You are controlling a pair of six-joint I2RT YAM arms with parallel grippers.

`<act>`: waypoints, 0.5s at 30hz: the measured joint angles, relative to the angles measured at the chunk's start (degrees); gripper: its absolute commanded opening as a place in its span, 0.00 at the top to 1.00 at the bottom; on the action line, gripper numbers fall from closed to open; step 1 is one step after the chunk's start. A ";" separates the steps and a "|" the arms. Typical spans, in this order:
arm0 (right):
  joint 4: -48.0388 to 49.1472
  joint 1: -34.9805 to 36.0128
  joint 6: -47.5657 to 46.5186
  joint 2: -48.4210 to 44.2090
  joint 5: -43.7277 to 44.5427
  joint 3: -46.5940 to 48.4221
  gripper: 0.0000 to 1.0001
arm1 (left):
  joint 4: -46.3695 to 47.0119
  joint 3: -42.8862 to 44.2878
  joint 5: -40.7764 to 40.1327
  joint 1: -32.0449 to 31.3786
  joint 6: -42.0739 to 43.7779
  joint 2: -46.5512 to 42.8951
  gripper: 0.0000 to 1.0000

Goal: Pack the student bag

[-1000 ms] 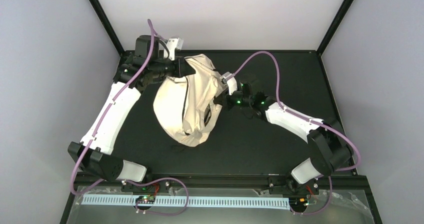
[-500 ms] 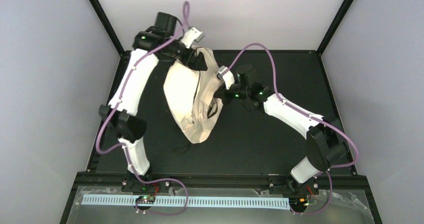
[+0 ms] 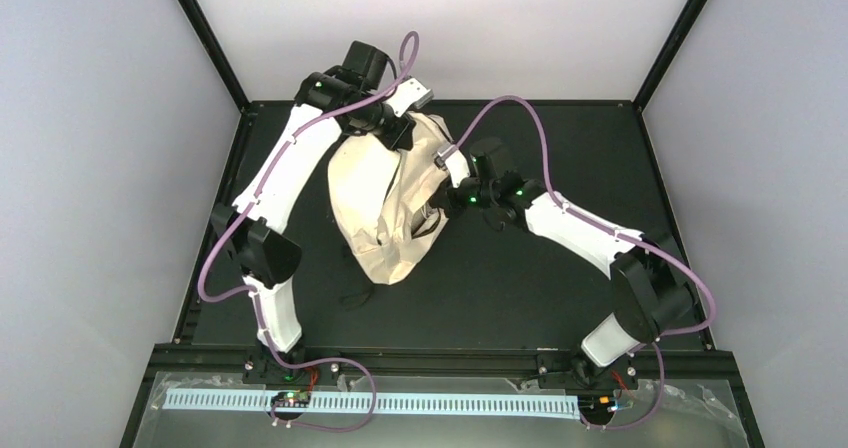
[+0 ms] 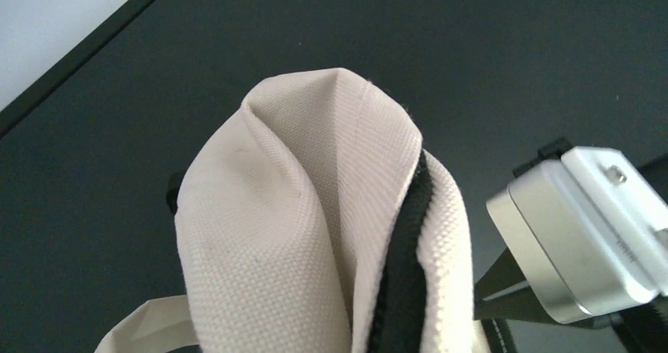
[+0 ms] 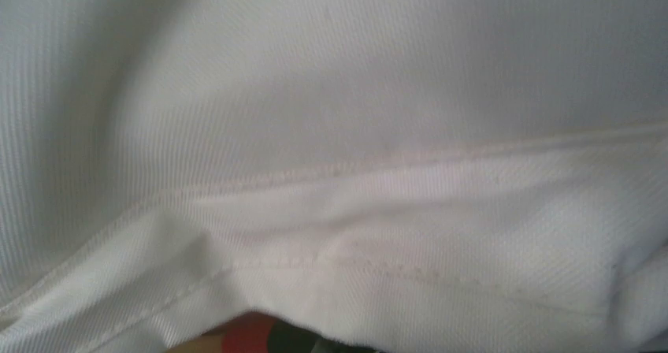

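Holding the student bag (image 3: 385,203) up to get its mouth open, things already inside.
The bag slumps mid-table (image 3: 560,148) with its top end lifted. The left gripper (image 3: 403,136) looks pinched shut on the top fold beside the dark zipper (image 4: 402,266). The right gripper (image 3: 440,190) is closed against the bag's right side, hold unclear. Next move likely needs the mouth spread without dropping the fold.

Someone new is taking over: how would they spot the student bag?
From above, find the black table. Between the left arm and right arm, toward the far edge, sits the student bag. It is the only pale soft thing: crumpled cream fabric with a dark zipper line.
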 measured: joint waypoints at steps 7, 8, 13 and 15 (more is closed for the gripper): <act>2.71 3.56 5.46 -4.72 1.95 -5.53 0.99 | 8.46 -10.86 -1.73 1.86 -10.01 -8.98 0.98; 3.43 4.31 6.45 -5.55 1.92 -5.97 0.99 | 9.92 -13.11 -1.92 2.40 -11.32 -10.97 0.98; 10.51 6.84 12.61 -8.50 1.97 -9.70 0.99 | 11.45 -14.45 -2.03 4.15 -15.61 -14.45 0.98; 12.83 7.69 14.78 -8.66 2.21 -10.80 0.99 | 11.43 -14.05 -1.97 4.74 -16.76 -14.45 0.99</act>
